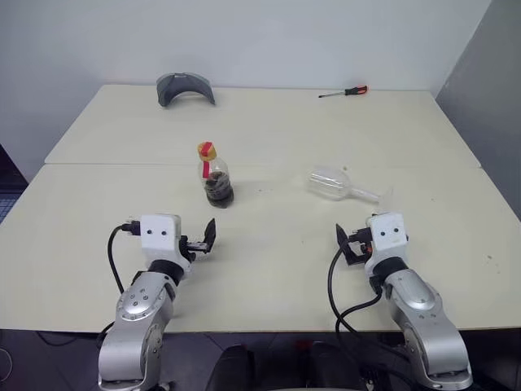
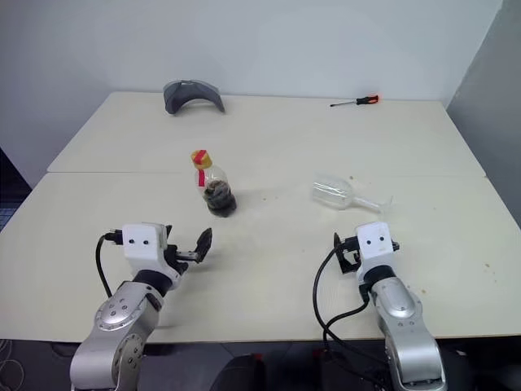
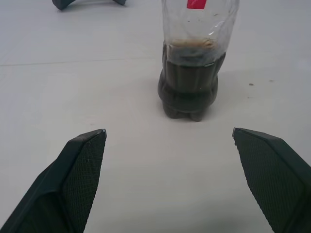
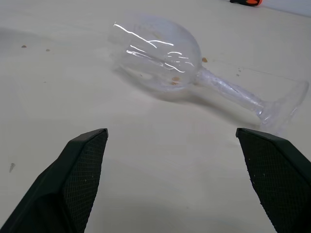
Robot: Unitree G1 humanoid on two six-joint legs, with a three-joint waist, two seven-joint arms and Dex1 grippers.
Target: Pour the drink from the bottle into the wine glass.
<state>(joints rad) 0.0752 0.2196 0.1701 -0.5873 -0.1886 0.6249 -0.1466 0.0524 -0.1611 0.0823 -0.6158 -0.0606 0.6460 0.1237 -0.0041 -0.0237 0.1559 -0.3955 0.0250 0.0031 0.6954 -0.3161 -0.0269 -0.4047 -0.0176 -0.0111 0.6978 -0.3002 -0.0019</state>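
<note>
The bottle point(image 1: 216, 173) stands upright near the middle of the table, with a yellowish cap and a red neck label. The dark drink point(image 3: 189, 85) fills its lower part. To its right the clear wine glass point(image 1: 330, 182) lies on its side, bowl toward the bottle and foot point(image 1: 383, 195) pointing right. My left gripper point(image 1: 203, 239) hovers open just short of the bottle, nothing between its fingers point(image 3: 85, 160). On the other side my right gripper point(image 4: 171, 130) is open too, facing the fallen glass point(image 4: 160, 56) and apart from it.
A grey curved object point(image 1: 186, 87) lies at the table's back left. A red-handled screwdriver point(image 1: 346, 92) lies at the back right. A seam point(image 1: 122, 164) crosses the tabletop behind the bottle. A grey partition point(image 1: 488, 73) stands along the right side.
</note>
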